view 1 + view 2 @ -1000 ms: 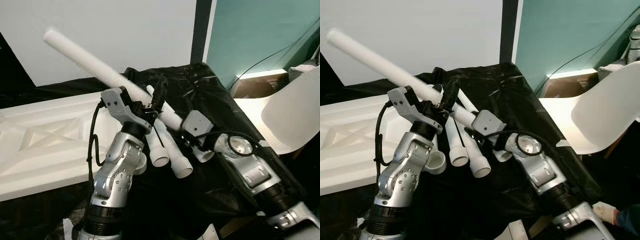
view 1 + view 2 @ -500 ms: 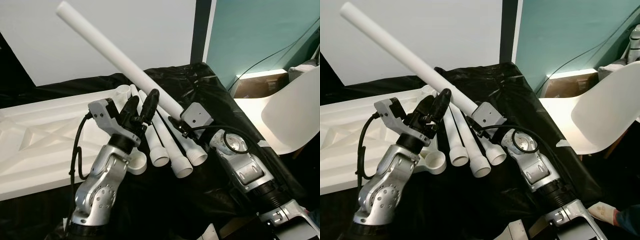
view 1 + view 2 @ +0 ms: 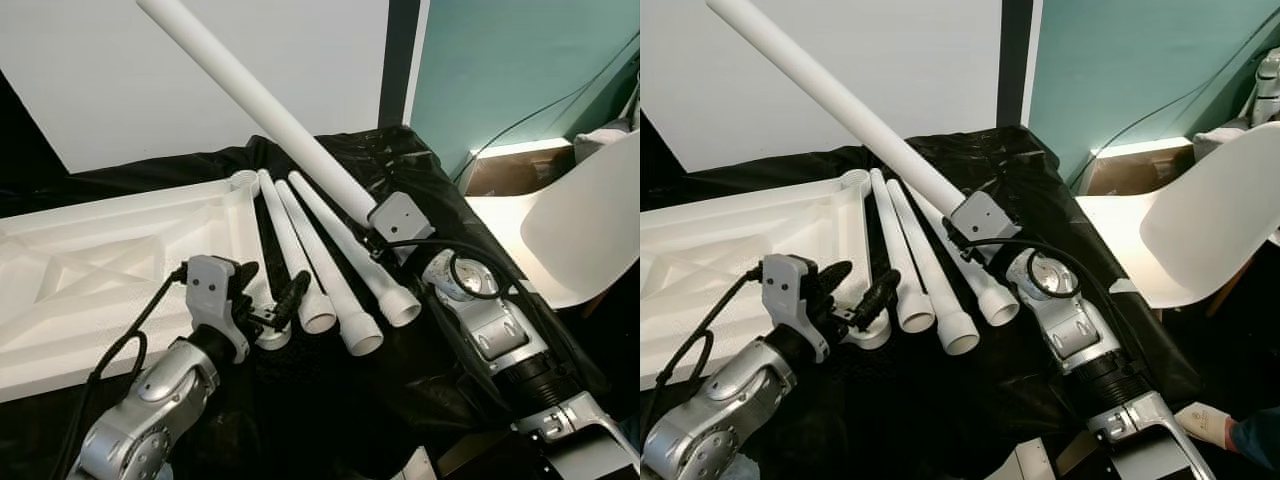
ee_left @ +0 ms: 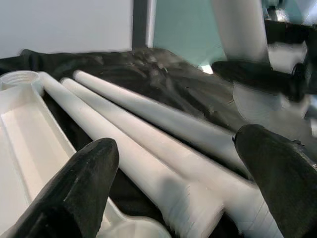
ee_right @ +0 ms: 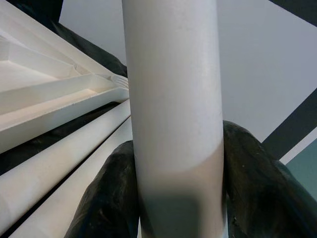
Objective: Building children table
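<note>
My right gripper [image 3: 368, 222] is shut on the lower end of a long white table leg [image 3: 250, 95], which slants up and to the left over the work area. In the right wrist view this leg [image 5: 173, 99] sits between the black fingers [image 5: 257, 183]. Three more white legs [image 3: 330, 270] lie side by side on the black cloth. The white tabletop [image 3: 90, 270] lies upside down at the left. My left gripper [image 3: 266, 300] is open and low, by the tabletop's near corner socket [image 3: 272, 336] and the legs' front ends [image 4: 163, 198].
A white chair [image 3: 590, 230] stands at the right, with a brown box [image 3: 505, 170] and a cable behind it by the teal wall. A person's gloved hand [image 3: 1210, 425] is at the lower right. The black cloth [image 3: 400, 170] covers the surface.
My left gripper has come off the raised leg, opened, and dropped down to the tabletop's near corner. The right gripper has swung the leg steeper and higher.
</note>
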Motion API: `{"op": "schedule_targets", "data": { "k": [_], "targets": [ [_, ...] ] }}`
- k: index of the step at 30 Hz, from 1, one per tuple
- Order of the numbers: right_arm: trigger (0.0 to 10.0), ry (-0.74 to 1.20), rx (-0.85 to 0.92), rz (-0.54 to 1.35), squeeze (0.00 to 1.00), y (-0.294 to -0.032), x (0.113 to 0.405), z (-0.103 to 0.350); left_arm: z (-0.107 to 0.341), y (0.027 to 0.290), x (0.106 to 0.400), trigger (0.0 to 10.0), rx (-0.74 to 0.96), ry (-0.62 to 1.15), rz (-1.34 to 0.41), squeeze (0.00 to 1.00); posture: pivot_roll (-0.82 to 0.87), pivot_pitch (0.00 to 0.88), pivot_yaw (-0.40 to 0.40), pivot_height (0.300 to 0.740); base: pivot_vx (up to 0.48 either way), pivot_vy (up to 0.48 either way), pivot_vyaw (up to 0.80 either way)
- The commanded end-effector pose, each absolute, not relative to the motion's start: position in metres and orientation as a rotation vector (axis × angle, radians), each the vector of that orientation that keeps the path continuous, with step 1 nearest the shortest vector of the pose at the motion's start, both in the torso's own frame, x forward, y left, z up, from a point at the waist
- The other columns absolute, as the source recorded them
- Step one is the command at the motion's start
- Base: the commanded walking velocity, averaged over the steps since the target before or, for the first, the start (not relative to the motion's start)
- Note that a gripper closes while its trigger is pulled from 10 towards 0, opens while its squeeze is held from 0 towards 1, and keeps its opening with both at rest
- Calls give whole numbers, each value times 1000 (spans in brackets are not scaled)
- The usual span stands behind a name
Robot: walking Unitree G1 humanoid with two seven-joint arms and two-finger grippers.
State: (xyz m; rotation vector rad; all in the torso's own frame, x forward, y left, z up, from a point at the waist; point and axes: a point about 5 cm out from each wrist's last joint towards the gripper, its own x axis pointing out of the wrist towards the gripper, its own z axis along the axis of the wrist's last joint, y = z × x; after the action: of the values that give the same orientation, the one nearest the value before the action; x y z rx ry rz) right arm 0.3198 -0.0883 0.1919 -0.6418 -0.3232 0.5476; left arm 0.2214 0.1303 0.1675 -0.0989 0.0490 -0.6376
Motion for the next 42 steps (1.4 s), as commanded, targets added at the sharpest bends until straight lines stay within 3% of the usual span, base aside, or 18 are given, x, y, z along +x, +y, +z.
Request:
{"op": "schedule_targets", "data": {
  "k": [1,2,11,18,20,25,29,31,35,38,41,42],
  "targets": [
    [10000,-327,-642,534,0,-88,321,194,167,114,200,10000,-85,46,-1137,0,110,0,24,740,0,0,0],
    [10000,-329,-642,536,0,-87,321,194,144,125,195,10000,49,182,-1161,0,110,0,22,740,0,0,0],
    [10000,-336,-638,527,0,-87,322,196,125,141,198,10000,160,299,-1114,0,104,0,24,740,0,0,0],
    [10000,-341,-606,517,0,-87,320,196,142,123,208,10000,57,137,-1021,0,98,0,32,740,0,0,0],
    [10000,-368,-592,500,0,-88,319,199,166,116,227,10000,-127,-90,-802,0,96,0,34,740,0,0,0],
    [10000,-390,-581,484,0,-90,319,203,185,118,237,10000,-290,-255,-630,0,98,0,35,740,0,0,0],
    [10000,-398,-567,484,0,-88,319,205,191,124,243,10000,-296,-297,-522,0,110,0,35,740,0,0,0],
    [10000,-405,-547,496,0,-84,318,204,194,141,252,10000,-282,-329,-333,0,122,0,38,740,0,0,0],
    [10000,-405,-543,499,0,-83,318,204,195,144,253,10000,-268,-334,-306,0,122,0,38,740,0,0,0],
    [10000,-401,-531,501,0,-82,318,202,193,148,259,10000,-131,-332,-190,0,127,0,45,740,0,0,0],
    [10000,-401,-531,501,0,-82,318,202,193,148,259,10000,-131,-332,-190,0,127,0,45,740,0,0,0],
    [10000,-400,-523,499,0,-82,318,201,191,151,264,10000,-46,-327,-100,0,126,0,48,740,0,0,0]
  ]
}}
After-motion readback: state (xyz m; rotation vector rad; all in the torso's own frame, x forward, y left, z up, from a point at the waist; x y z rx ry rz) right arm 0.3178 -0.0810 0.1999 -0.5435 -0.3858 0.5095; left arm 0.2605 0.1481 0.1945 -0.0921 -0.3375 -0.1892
